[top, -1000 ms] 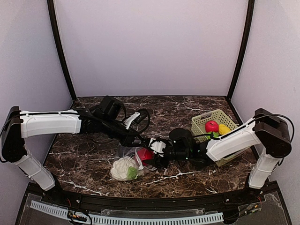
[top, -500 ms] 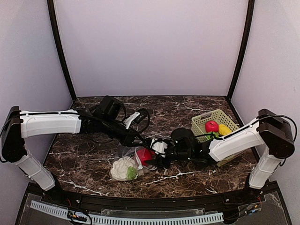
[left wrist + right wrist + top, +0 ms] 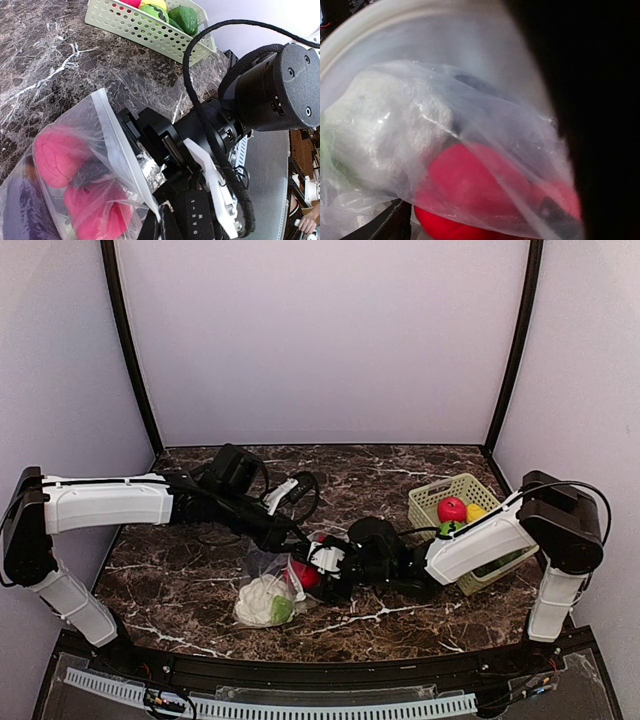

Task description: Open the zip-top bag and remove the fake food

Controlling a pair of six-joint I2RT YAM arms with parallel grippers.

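Observation:
The zip-top bag [image 3: 262, 575] lies front centre with its mouth facing right. My left gripper [image 3: 291, 537] is shut on the bag's upper lip [image 3: 131, 165] and holds it up, seen in the left wrist view as the left gripper [image 3: 159, 222]. Inside the bag are the fake food pieces: a white cauliflower [image 3: 260, 600], red fruits [image 3: 56, 156] and a dark piece [image 3: 91, 171]. My right gripper [image 3: 318, 566] is at the bag's mouth, open. In the right wrist view the right gripper [image 3: 485, 200] has a red fruit [image 3: 470, 182] behind plastic film between its spread fingers, with the cauliflower [image 3: 385, 130] beyond it.
A light-green lattice basket [image 3: 432, 502] stands at the right by the right forearm. It holds a red fruit [image 3: 452, 508] and yellow and green toys [image 3: 186, 16]. Black cable loops [image 3: 300, 490] lie behind the bag. Walls close in the back and both sides.
My right gripper has pushed left toward the bag's mouth and its jaws have spread wider. The left arm and the pinched bag lip have stayed in place.

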